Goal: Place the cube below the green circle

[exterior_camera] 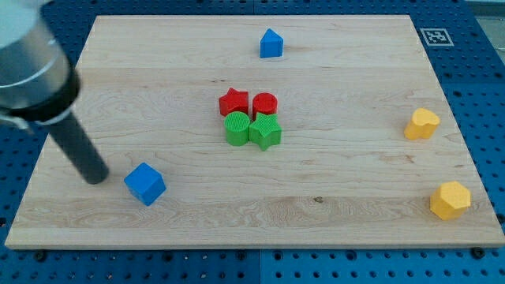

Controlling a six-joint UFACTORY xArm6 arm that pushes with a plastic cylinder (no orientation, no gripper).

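Observation:
The blue cube lies near the view's bottom left of the wooden board. The green circle sits near the board's middle, touching the green star on its right. My tip rests on the board just left of the blue cube, a small gap apart. The dark rod slants up to the view's top left, where the grey arm body blocks that corner.
A red star and a red circle sit just above the green pair. A blue house-shaped block is near the top. Two yellow blocks lie at the right: one mid-right, one lower right.

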